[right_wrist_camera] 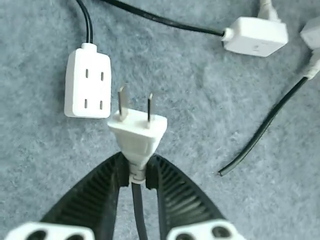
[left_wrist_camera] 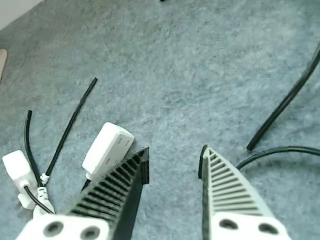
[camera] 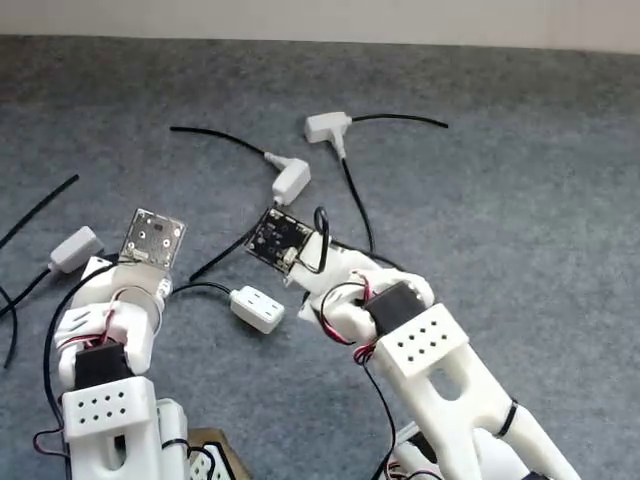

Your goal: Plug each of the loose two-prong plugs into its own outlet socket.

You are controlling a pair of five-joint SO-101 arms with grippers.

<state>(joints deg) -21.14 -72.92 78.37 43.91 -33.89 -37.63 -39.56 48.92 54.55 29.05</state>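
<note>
You have one white two-prong plug [right_wrist_camera: 136, 131] clamped at its neck in the right tool [right_wrist_camera: 134, 169], with its prongs pointing forward. Just beside them, a white outlet socket [right_wrist_camera: 88, 80] lies flat with its slots up. A second white socket [camera: 76, 248] lies well apart from it. An angled white cable end [camera: 291, 180] and a T-shaped one [camera: 327, 126] lie farther out.

two arms, with one left hand [left_wrist_camera: 174, 152] and one right hand [right_wrist_camera: 136, 165]; one pronged plug [right_wrist_camera: 136, 131]; four white cord ends on the surface [camera: 520, 220]: middle socket [camera: 258, 308], left socket [camera: 75, 249], angled block [camera: 291, 180], t-shaped block [camera: 326, 127].
</note>
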